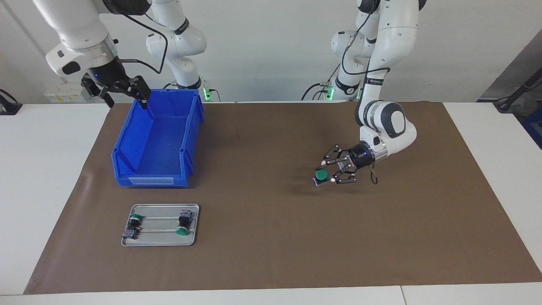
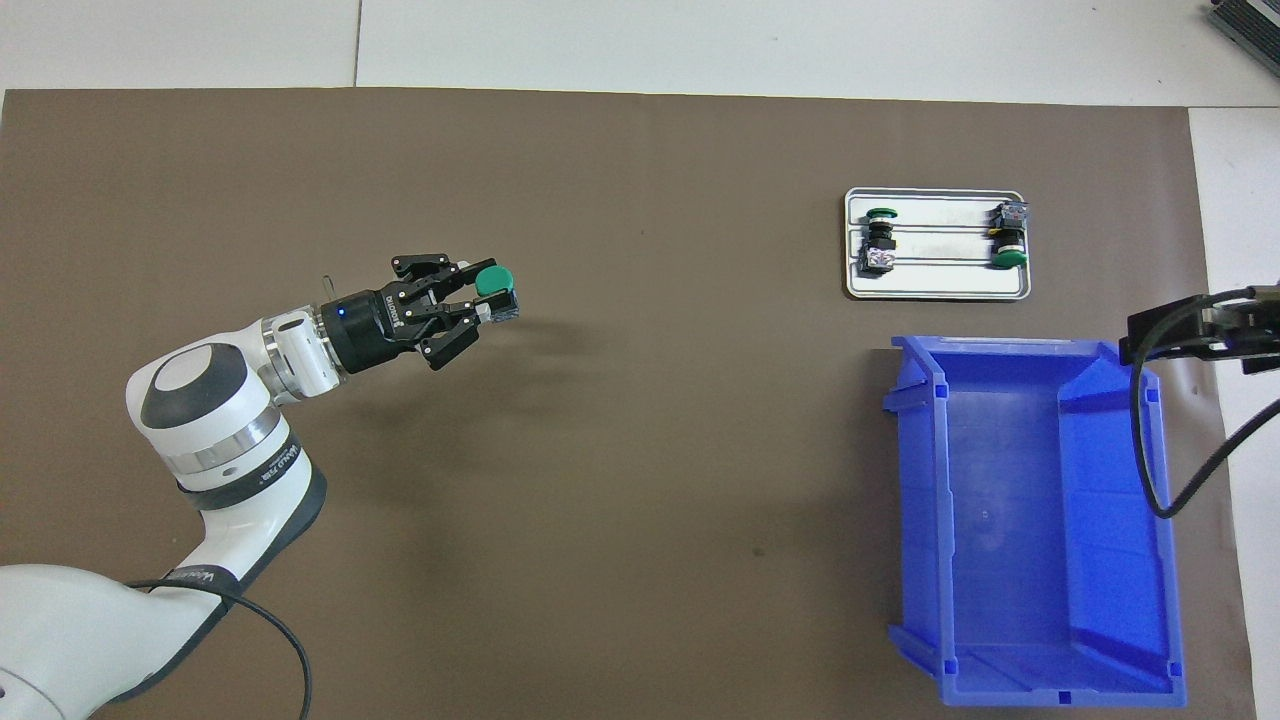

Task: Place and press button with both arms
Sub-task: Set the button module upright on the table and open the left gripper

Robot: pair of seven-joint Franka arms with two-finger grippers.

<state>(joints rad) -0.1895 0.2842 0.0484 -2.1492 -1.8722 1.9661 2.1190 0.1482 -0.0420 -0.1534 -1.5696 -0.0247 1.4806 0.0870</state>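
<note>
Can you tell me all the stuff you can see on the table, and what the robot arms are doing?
button: one, green cap, held in the left gripper above the brown mat
other switches: two, green caps, lying on the tray
tray: one, silver, farther from the robots than the bin
bin: one, blue, empty, toward the right arm's end
mat: one, brown, covering the table
left gripper: one, black, shut on the button
right gripper: one, black, open, over the bin's rim, waiting
</note>
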